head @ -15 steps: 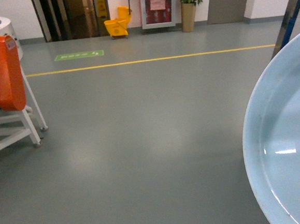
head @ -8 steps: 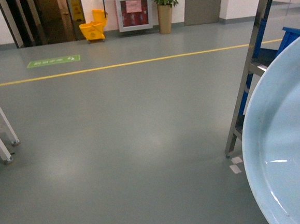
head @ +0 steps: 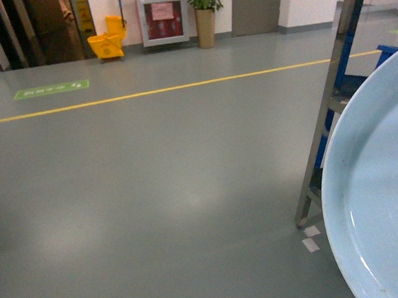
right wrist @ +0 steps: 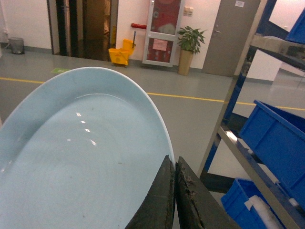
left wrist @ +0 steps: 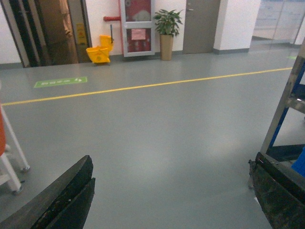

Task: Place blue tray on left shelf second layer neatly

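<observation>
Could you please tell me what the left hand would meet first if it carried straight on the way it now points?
Probably nothing nearby: ahead of the open left hand lies bare grey floor. The shiny steel shelf rack stands off to its right, though depth is uncertain.

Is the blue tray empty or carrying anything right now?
Empty. The blue tray shows only a bare glossy inside with light glints and a few tiny dark specks; the right end effector pinches its rim.

Industrial/warehouse-type hall: grey coated floor [head: 154,194] with yellow lane line [head: 153,92] and green floor sign [head: 51,89], steel rack [right wrist: 248,157] holding blue crates [right wrist: 279,138], yellow mop bucket [head: 106,44], fire cabinet [head: 163,14], potted plant [head: 205,3] by doors.
</observation>
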Controlling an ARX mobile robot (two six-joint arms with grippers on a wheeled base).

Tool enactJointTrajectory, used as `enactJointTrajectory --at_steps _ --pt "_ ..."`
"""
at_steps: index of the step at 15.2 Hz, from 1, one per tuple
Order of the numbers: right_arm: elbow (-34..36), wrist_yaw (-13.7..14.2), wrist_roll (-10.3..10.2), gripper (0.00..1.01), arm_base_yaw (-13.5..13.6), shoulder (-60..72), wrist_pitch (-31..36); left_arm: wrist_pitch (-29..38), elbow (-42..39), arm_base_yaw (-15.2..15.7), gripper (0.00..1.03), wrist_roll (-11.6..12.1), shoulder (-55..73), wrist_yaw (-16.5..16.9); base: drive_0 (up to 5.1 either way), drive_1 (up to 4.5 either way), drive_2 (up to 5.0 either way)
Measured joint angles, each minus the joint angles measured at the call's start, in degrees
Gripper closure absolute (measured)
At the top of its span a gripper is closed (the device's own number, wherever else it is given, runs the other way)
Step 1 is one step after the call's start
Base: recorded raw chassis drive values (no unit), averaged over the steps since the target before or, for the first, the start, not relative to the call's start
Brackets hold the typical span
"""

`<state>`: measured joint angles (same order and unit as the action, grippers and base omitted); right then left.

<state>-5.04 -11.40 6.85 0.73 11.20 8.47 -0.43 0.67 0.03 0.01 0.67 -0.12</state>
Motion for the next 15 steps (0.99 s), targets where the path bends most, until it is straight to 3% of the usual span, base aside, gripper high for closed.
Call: enactJointTrajectory --at_steps 12,15 --pt "0.0 0.0 0.0 0.99 0.0 -0.1 0.3 0.3 0.0 0.0 0.05 0.0 0.0 0.1 -1.7 2.47 -5.9" --pt "0.0 0.1 0.0 0.99 0.0 0.2 -0.1 0.0 0.0 -0.1 0.05 0.0 0.0 0.2 -1.0 -0.96 -1.0"
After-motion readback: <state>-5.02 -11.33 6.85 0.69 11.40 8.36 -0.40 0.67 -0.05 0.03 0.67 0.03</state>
